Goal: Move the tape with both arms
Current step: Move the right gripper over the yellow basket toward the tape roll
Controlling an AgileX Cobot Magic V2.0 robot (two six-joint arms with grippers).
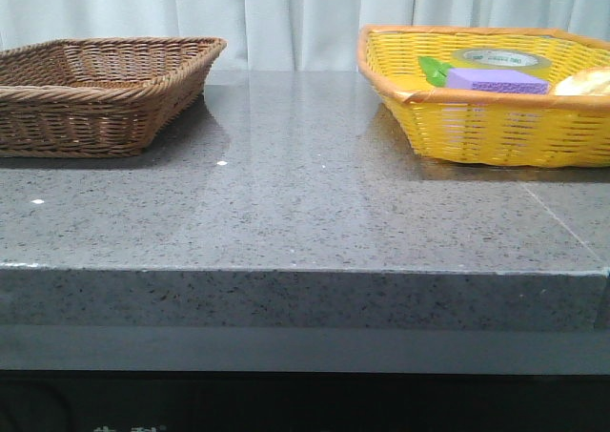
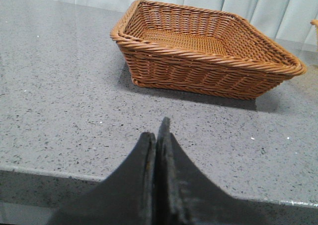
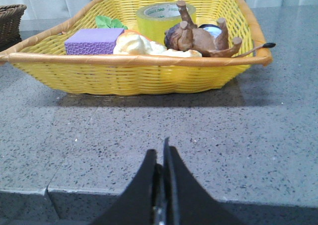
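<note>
Nearest the lens in the right wrist view, the right gripper (image 3: 160, 158) has its two black fingers pressed together, holding nothing, low in the frame over the grey stone table (image 3: 278, 135). The left gripper (image 2: 158, 135) is likewise closed and empty at the bottom centre of the left wrist view, with the brown basket (image 2: 198, 68) in the upper middle beyond it.

Past the right gripper, the yellow basket (image 3: 149, 78) fills the upper half of the frame. The tape (image 3: 160, 19) stands at its back, partly hidden by a brown toy animal (image 3: 198, 36) lying legs-up, with a purple sponge (image 3: 92, 40), a pale bread-like lump (image 3: 136, 45) and a green leaf (image 3: 107, 21) beside it.

The roll looks light, stiff and smooth-sided, so probably slippery; pinching through the core across one wall seems the safest hold.

The table is speckled, polished and reflective, with a seam near the lower right in the front view. Pale curtains (image 1: 286, 12) close off the background.
</note>
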